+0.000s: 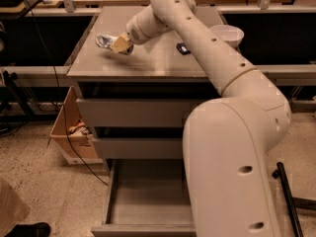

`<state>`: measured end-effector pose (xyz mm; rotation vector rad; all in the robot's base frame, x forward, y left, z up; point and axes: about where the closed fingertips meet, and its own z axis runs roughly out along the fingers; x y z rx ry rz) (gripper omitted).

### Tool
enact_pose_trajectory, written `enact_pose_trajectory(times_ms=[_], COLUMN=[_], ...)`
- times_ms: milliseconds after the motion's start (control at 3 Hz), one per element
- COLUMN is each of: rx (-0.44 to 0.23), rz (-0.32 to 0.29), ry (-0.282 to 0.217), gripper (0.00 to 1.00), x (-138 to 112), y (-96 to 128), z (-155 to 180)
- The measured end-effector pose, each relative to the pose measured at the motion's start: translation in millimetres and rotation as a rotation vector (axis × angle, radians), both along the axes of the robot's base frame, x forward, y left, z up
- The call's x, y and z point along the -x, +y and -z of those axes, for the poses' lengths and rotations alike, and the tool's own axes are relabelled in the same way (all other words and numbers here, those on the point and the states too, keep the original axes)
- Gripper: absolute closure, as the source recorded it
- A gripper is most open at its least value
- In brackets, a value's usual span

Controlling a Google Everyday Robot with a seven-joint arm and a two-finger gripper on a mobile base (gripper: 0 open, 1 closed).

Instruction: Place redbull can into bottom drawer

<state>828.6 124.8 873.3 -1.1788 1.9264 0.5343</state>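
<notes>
The redbull can point(104, 40), shiny silver, lies tilted at the left of the grey cabinet top point(148, 65). My gripper point(118, 44) is at the can's right end, low over the top, with its tan fingers point(122, 44) closed on the can. The bottom drawer point(148, 201) is pulled out toward the front and its grey inside shows nothing in it. My arm's big white body covers the drawer's right part.
A white bowl point(227, 33) and a small black object point(182, 48) sit on the cabinet top's right side. The two upper drawers point(133, 112) are shut. A cardboard box point(69, 132) stands left of the cabinet, and a black pole point(291, 201) lies on the floor at the right.
</notes>
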Motion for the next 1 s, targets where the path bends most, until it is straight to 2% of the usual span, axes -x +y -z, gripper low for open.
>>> enact_pose_trajectory(times_ms=[333,667,1000], rx=[0.003,0.006,0.021], rz=[-0.071,-0.152,-0.187], ry=[-0.062,-0.104,-0.089], gripper=[1.0,1.0,1.0], x=[32.2,89.6,131.7], y=[-11.1,-26.6,-40.3], z=[-25.7,-42.4,-33.3])
